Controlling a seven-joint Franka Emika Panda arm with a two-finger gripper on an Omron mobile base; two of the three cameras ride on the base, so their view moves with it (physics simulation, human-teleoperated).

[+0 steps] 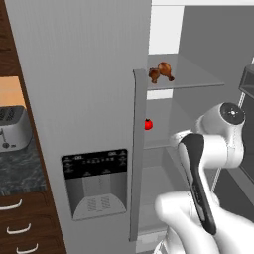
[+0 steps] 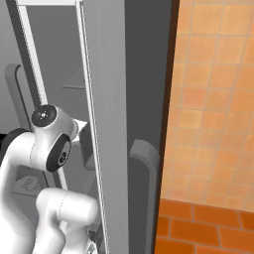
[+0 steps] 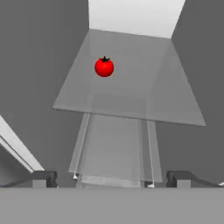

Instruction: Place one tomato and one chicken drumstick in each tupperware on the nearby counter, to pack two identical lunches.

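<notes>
Fridge [image 1: 89,99] shelves with one tomato [image 3: 104,67], two drumsticks [image 1: 161,72]; end effector [image 3: 111,178] spread wide, empty.

Red tomato [image 3: 104,67] on fridge shelf [image 3: 131,94]

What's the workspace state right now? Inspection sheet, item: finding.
Surface: glass fridge shelf, tomato on it.
Job's things: tomato upright, stem up, alone on its shelf; chicken drumsticks on the shelf above; counter left of the fridge.
Clutter: toaster on the counter.
Grippers: gripper jaws open, holding nothing, short of the tomato.
Cables: nothing seen.
Surroundings: fridge door with dispenser, orange tiled wall, wooden drawers.
</notes>
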